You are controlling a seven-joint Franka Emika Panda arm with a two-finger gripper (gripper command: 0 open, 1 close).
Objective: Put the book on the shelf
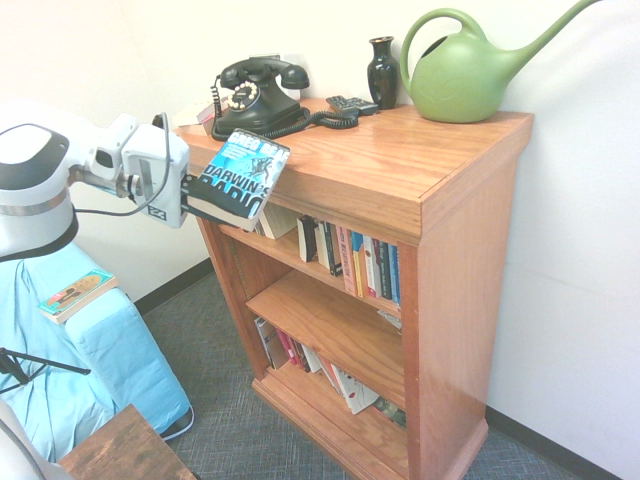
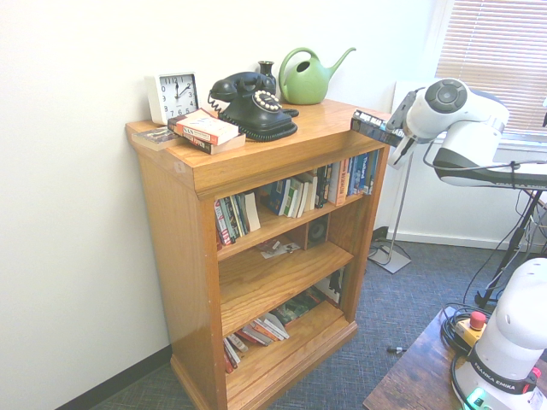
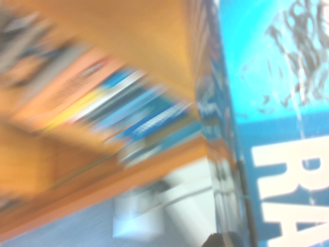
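The book (image 1: 240,172), a thick blue-teal paperback with large white lettering, hangs in the air, tilted, just off the front corner of the shelf's top slab. My gripper (image 1: 197,198) is shut on its lower end. From the other side the book (image 2: 374,126) sticks out of the gripper (image 2: 395,133) towards the slab's corner. Up close the cover (image 3: 280,128) fills the right of the blurred wrist view. The shelf (image 1: 400,165) is a glossy orange-brown bookcase (image 2: 320,126) with three tiers.
On the slab stand a black telephone (image 1: 258,95), a dark vase (image 1: 383,72), a green watering can (image 1: 470,70), a white clock (image 2: 173,96) and stacked books (image 2: 205,131). Book rows (image 1: 350,262) stand on the top and bottom tiers. An orange-tan book (image 1: 77,293) lies on blue cloth. A dark table (image 1: 125,452) stands below.
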